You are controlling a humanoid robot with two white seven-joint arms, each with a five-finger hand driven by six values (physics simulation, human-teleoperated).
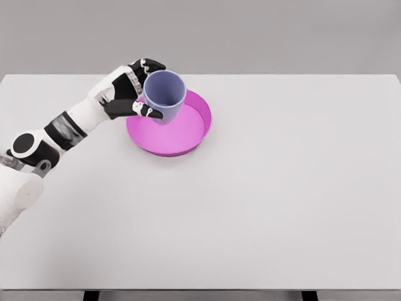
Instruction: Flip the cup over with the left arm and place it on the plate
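Left hand (135,88) is wrapped round the cup (165,95), fingers curled over its far side and the thumb (149,111) pressed on the near wall, so it is gripping, not pinching. The cup sits mouth-up now, opening facing the camera, over the left part of the plate (188,135) (pink, shallow, raised rim). Whether its base touches the plate floor or hangs just above cannot be told from this angle. The side grip makes sense: holding the wall leaves the base free to go down flat and keeps the fingers off the plate rim. My read is that the flip is done and the step in hand is setting down and letting go.

Around the plate: only the white table (282,200), bare on the plate's right and in front of it. Nothing blocks the way. The one snag is the plate's left rim, just beside the thumb and the wrist, which the hand could nudge on opening. Right arm not visible.
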